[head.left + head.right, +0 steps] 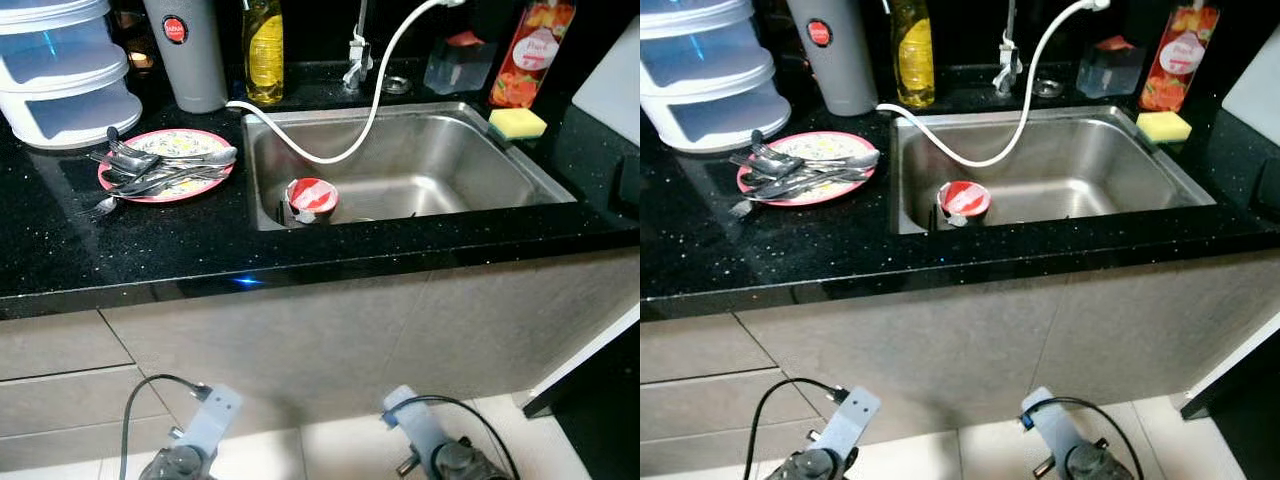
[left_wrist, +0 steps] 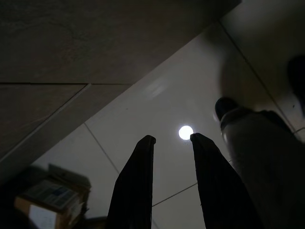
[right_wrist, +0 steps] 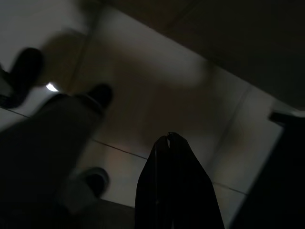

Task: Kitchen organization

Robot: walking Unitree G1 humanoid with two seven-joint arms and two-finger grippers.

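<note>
1. Two arms are moving below the counter (image 1: 330, 262) edge. We find the left end effector (image 2: 169, 140) narrowly parted and holding nothing; the right end effector (image 3: 167, 138) has its fingers pressed together, also holding nothing.
2. On the counter, ahead and to the left, a pink plate (image 1: 166, 165) carries a heap of cutlery (image 1: 160, 170), handles running roughly left to right. We judge the left arm nearer.
3. Beside it, the sink (image 1: 520, 165) holds a red-and-white cup (image 1: 312, 199) near its front left corner.
4. Farther back stand a stacked white container (image 1: 60, 70), a grey flask (image 1: 186, 50), an oil bottle (image 1: 263, 50) and a yellow sponge (image 1: 517, 123).
</note>
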